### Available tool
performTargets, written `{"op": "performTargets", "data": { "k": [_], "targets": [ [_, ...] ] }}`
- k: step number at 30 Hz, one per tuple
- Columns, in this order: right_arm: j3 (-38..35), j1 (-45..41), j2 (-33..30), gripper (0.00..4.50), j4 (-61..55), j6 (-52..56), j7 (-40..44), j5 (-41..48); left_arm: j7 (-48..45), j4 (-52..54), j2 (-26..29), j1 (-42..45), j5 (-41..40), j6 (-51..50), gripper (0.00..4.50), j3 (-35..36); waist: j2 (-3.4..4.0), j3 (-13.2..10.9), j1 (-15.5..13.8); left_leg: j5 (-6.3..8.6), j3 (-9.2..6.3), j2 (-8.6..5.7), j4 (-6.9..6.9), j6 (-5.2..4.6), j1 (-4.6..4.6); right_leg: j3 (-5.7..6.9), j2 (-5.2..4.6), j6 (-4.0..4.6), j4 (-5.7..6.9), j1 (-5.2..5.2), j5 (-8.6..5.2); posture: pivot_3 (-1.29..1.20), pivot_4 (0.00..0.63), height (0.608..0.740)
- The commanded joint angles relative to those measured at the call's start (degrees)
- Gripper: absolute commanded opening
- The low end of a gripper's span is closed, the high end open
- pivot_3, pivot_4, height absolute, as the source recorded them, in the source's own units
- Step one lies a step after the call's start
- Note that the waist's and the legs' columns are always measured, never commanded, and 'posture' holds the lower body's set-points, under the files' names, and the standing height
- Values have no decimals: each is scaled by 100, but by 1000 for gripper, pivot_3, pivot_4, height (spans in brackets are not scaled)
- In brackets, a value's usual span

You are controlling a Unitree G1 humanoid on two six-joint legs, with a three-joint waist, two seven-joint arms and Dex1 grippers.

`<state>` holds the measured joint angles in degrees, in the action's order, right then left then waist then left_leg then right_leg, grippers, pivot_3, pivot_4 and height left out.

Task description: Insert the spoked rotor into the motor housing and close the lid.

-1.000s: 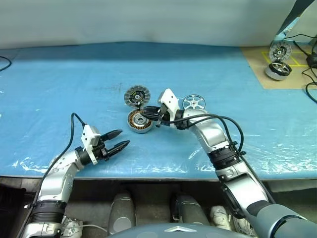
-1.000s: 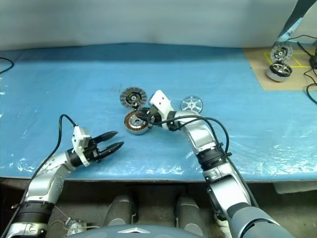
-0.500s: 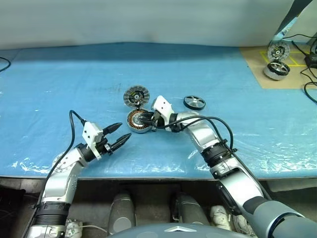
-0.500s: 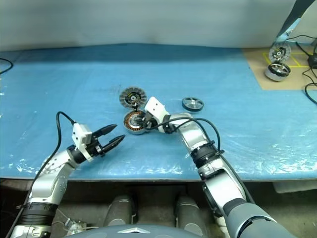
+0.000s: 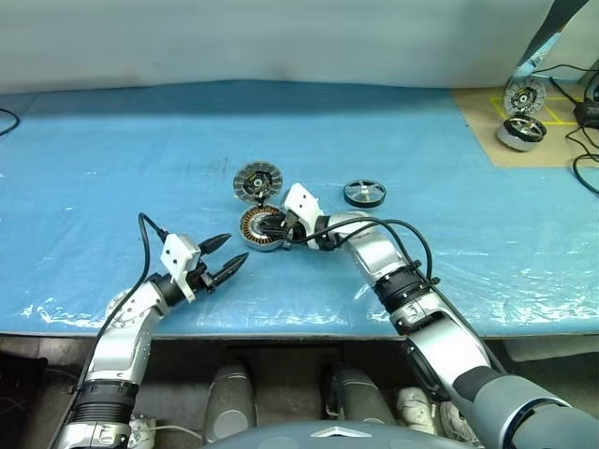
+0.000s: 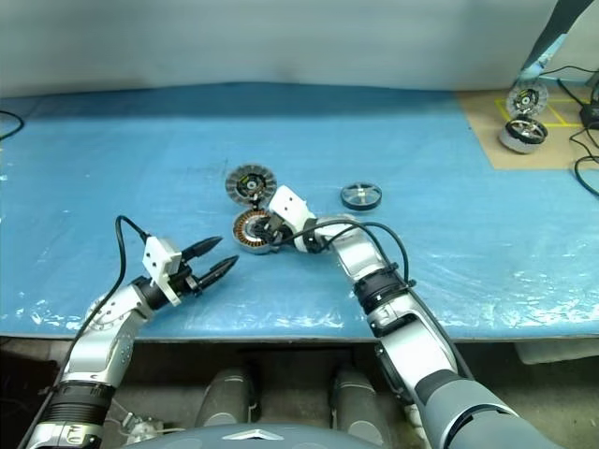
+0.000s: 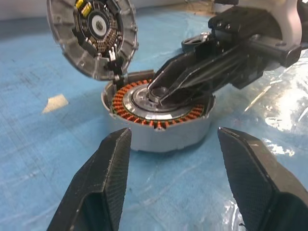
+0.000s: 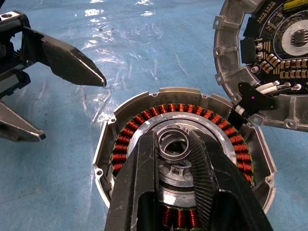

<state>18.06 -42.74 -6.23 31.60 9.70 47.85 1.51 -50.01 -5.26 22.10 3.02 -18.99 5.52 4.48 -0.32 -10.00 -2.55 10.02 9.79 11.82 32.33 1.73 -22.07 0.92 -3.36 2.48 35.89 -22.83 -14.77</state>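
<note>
Your right hand point(image 8: 180, 159) sits just left of centre in the left eye view, its two fingers nearly closed around the small metal collar at the middle of the motor housing point(image 5: 258, 227), inside the ring of copper windings; whether it truly grips that collar or just rests on it you cannot tell. Your left hand point(image 5: 222, 259) hovers in the lower left, just short of the housing, fingers well apart and holding nothing. The lid point(image 5: 257, 181) stands tilted against the housing's far edge, its segmented face toward you, joined to it by short wires. The spoked rotor point(image 5: 364, 193) lies flat on the blue worktop point(image 5: 112, 159), right of centre and apart from the housing, untouched. So the insertion has not begun; this looks like steadying or positioning the housing. Next, you would need to free the right hand from the centre, reach right for the rotor, and carry it back level over the windings.
</note>
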Motion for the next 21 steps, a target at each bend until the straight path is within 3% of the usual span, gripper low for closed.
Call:
{"op": "performTargets", "data": {
  "k": [1, 21],
  "targets": [
    [-164, -225, 67, 556, 284, -141, -184, -37, -58, -72, -43, 7, 7, 277, 2977, -32, 0, 0, -1, 0, 0, 0, 0, 0, 1, 0, 0, 0, 1, 0, 0, 0, 150, 740],
    [-143, -167, 40, 556, 210, -53, 169, -77, -91, -123, -45, -96, 28, 418, 2977, -207, 0, 0, -11, 0, 0, 2, 4, -1, 1, 0, 0, 2, 4, 2, 0, 0, 150, 740]
  ]
}}
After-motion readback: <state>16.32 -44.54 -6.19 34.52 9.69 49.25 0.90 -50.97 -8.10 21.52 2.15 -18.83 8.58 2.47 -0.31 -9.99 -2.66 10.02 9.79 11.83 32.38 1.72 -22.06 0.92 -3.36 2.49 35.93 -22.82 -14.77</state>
